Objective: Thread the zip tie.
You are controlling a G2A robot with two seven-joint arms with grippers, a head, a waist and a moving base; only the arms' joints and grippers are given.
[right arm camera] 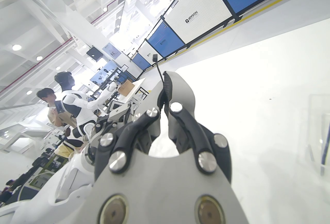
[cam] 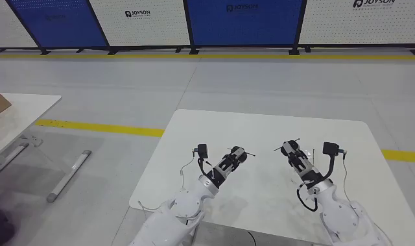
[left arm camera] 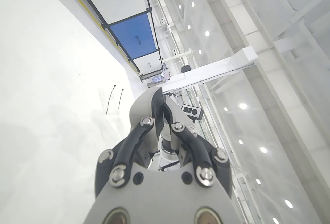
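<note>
Black zip tie was pinched in the closed right gripper, its head end left free, probably so a tail could enter it. The left gripper, at nine o'clock from it, was closed too; it held another black zip tie.

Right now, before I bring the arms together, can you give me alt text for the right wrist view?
The right gripper is shut on a black zip tie, whose square head sticks out beyond its tip. Past it lies the white table, with blue and white partition panels behind.
</note>
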